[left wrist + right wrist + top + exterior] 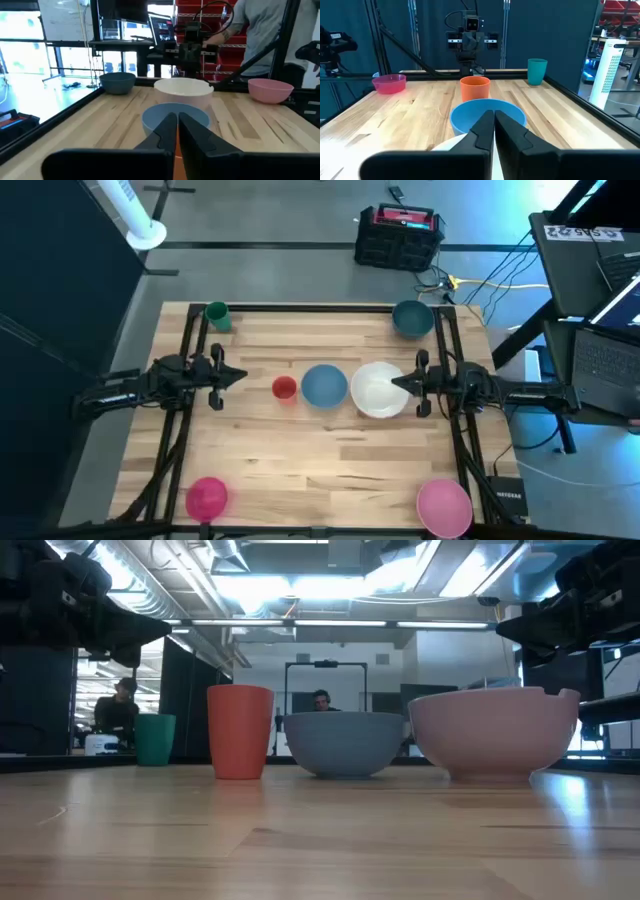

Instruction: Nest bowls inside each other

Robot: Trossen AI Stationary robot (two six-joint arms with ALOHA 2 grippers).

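**Five bowls apart, both claws clenched**

We see the left claw (240, 376) and right claw (397, 383) clenched, empty, over the table (330, 470). Nearest in the high view sit the magenta bowl (207, 498) and pink bowl (444, 506), missing from the low view. Mid-table: red cup (284, 387), blue bowl (324, 385), white bowl (378, 389). Farthest: green cup (217, 315), teal bowl (412, 318). Five bowls, two cups.

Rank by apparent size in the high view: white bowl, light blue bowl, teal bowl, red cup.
1. white bowl, widest.
2. light blue bowl, a bit smaller.
3. teal bowl, looks slightly smaller than the light blue one, but close; unsure.
4. red cup, clearly smallest.
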